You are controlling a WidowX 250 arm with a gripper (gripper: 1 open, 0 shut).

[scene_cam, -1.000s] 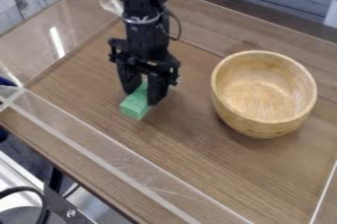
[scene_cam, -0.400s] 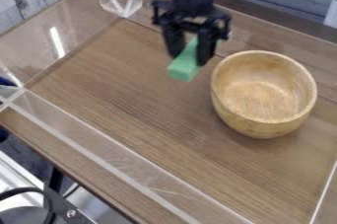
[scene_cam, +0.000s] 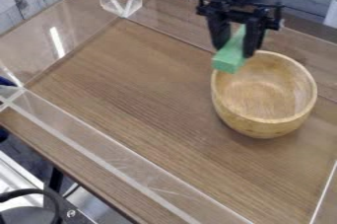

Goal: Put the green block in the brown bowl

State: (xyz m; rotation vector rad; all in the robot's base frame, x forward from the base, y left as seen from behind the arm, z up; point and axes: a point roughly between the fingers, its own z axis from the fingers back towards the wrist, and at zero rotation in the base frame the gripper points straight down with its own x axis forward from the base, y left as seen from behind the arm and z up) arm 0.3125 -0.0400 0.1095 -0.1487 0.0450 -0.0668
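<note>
Claw, part-open around a green block, grips it above the bowl's rear-left rim; likely light and stiff, the bar is best pinched across its narrow sides.

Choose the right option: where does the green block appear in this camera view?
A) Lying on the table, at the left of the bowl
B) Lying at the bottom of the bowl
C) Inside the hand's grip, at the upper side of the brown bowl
C: the green block shows in the grip of the hand, at the upper rim of the brown bowl.
</note>
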